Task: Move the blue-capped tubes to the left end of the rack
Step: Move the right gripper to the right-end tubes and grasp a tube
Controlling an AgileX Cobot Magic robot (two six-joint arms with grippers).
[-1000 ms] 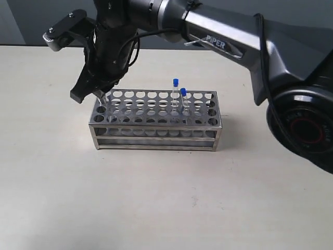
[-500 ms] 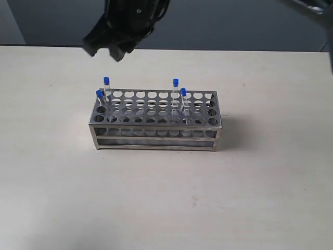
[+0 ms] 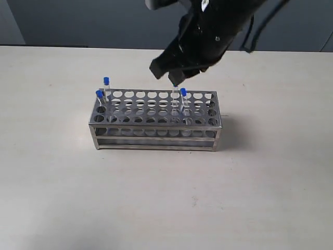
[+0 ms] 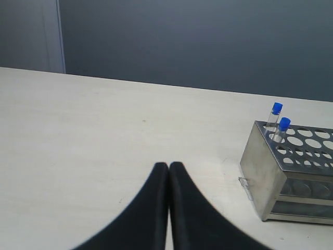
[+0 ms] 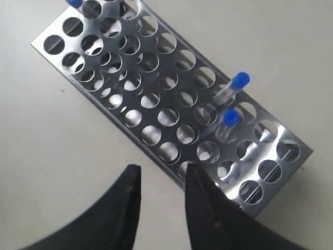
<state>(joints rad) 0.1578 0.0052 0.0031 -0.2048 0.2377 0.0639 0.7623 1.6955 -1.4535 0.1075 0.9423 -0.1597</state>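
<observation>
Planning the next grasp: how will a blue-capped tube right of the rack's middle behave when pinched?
The tube is thin and clear, so probably light and perhaps slippery. Its hole in the rack looks wider than it, so a sideways nudge would likely tilt it.

In the exterior view the right arm [image 3: 218, 26] runs off the picture's top edge. Its right gripper [image 3: 166, 75] hangs in front of one of the blue-capped tubes [image 3: 175, 100], toward the end of the rack [image 3: 156, 112] nearer the right edge of the counter [image 3: 260, 182] — that tube's cap cannot be made out behind the dark finger. The left wrist view cuts the rack off, so only one end shows. In the right wrist view another blue cap [image 5: 74, 2] is clipped by the frame — its tube is out of sight.
</observation>
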